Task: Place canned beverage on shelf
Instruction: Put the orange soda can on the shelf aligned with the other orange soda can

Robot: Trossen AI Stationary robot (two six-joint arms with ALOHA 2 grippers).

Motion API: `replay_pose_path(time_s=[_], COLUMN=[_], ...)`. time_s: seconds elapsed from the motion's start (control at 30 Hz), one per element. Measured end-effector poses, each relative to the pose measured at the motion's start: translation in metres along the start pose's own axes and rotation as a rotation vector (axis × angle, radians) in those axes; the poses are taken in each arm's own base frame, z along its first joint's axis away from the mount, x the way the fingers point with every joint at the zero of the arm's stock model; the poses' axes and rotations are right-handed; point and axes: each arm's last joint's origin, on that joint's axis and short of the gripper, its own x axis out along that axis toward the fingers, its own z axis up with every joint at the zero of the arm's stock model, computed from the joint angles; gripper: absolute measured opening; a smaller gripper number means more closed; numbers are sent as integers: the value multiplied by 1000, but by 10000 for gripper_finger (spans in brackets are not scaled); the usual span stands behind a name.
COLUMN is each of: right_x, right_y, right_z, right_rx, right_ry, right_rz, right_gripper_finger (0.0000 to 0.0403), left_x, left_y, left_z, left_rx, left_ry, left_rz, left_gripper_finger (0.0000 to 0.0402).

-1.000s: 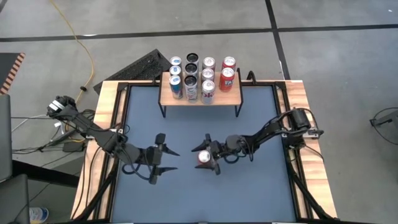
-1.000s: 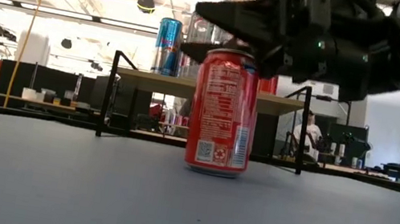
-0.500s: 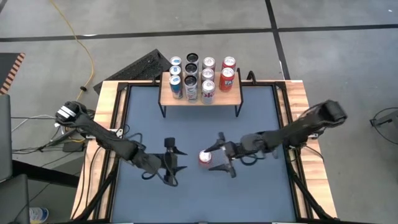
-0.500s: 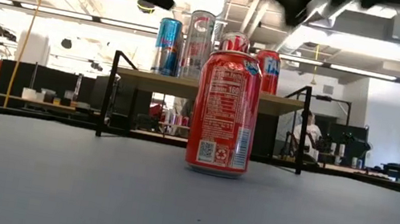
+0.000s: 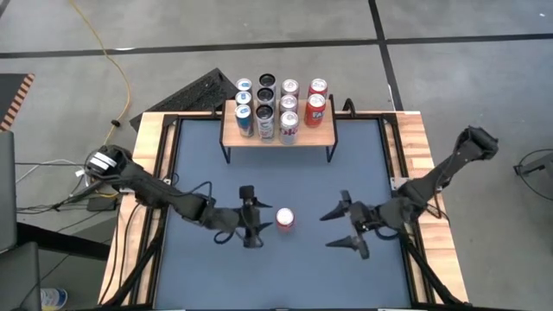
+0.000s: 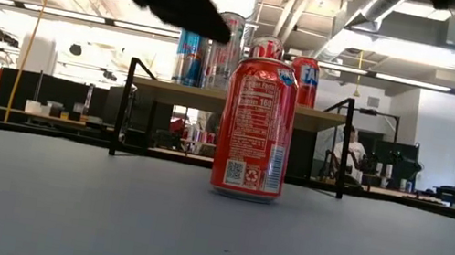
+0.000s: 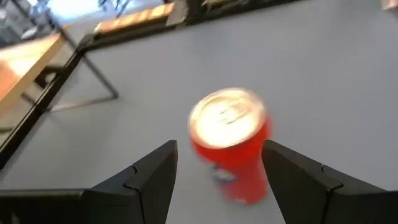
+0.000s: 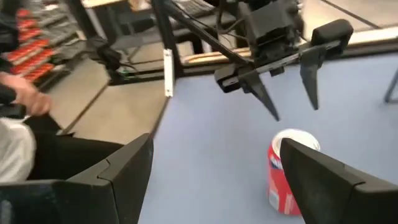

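A red can (image 5: 284, 218) stands upright on its base on the blue-grey table; it also shows in the low view (image 6: 255, 128). My left gripper (image 5: 259, 219) is open just to the can's left, its fingers pointing at the can (image 7: 230, 140) without touching it. My right gripper (image 5: 344, 226) is open and empty, well to the right of the can (image 8: 287, 171). The shelf (image 5: 320, 134), a wooden top on black legs, stands at the table's far edge with several cans on it.
The cans on the shelf (image 6: 241, 99) fill nearly its whole width, and red ones stand at its right end. The table has a raised black frame (image 5: 138, 173) around it. A black wedge-shaped object lies beyond the far left corner.
My right gripper has drawn away from the red can toward the table's right edge, leaving the can standing in place. My left gripper has moved toward the right edge, up to the can's left side, still open.
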Motion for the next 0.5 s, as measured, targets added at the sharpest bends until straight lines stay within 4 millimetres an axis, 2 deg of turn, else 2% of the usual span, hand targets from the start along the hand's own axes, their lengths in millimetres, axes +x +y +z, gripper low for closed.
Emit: replay_pose_path(time_s=[0.17, 0.33, 0.5], right_x=[5, 17, 31], right_y=[12, 20, 26], right_z=[-16, -29, -39], right_rx=[39, 86, 98], right_ry=[37, 69, 68], right_rz=[-80, -79, -71], right_gripper_finger=[329, 329, 329], left_x=[16, 21, 24], left_y=[13, 20, 22], left_z=[-15, -20, -17], left_rx=[-100, -125, -226], left_ry=[77, 108, 88], left_rz=[27, 89, -37], left_gripper_finger=[225, 225, 225])
